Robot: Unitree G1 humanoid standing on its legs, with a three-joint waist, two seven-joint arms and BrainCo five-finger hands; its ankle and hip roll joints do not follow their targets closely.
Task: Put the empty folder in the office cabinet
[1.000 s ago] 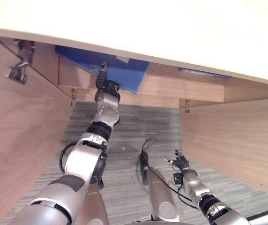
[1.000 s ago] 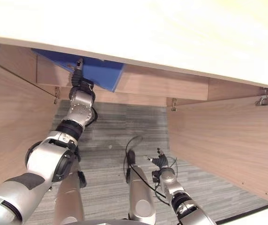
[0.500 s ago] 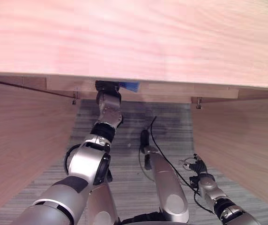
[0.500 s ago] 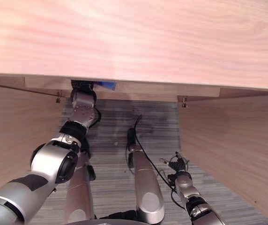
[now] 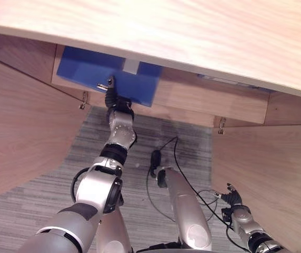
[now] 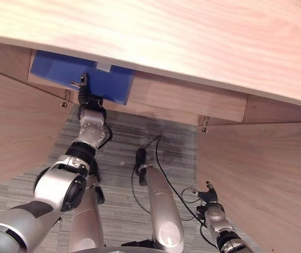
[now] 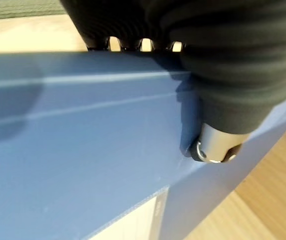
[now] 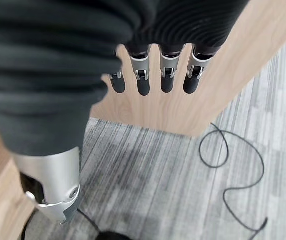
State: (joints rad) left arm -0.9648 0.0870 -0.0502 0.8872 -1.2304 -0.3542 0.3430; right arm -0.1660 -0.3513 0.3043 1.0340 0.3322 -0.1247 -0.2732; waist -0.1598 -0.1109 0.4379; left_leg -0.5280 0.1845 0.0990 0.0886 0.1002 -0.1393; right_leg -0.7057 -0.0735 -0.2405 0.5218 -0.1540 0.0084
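A blue folder with a white label is held in my left hand over the bottom shelf of the wooden cabinet, in its left half. My left hand grips the folder's front edge. In the left wrist view its thumb presses on the folder's blue face and its fingers curl over the far edge. My right hand hangs low beside the right door, its fingers relaxed and holding nothing.
The cabinet's top board spans the upper part of the eye views. Its two doors stand open, one at the left and one at the right. Another blue item lies deeper on the shelf's right side. Grey carpet lies below.
The camera has tilted, so more of the shelf and folder shows than half a second ago. My left hand stays on the folder's front edge. The right hand still hangs low.
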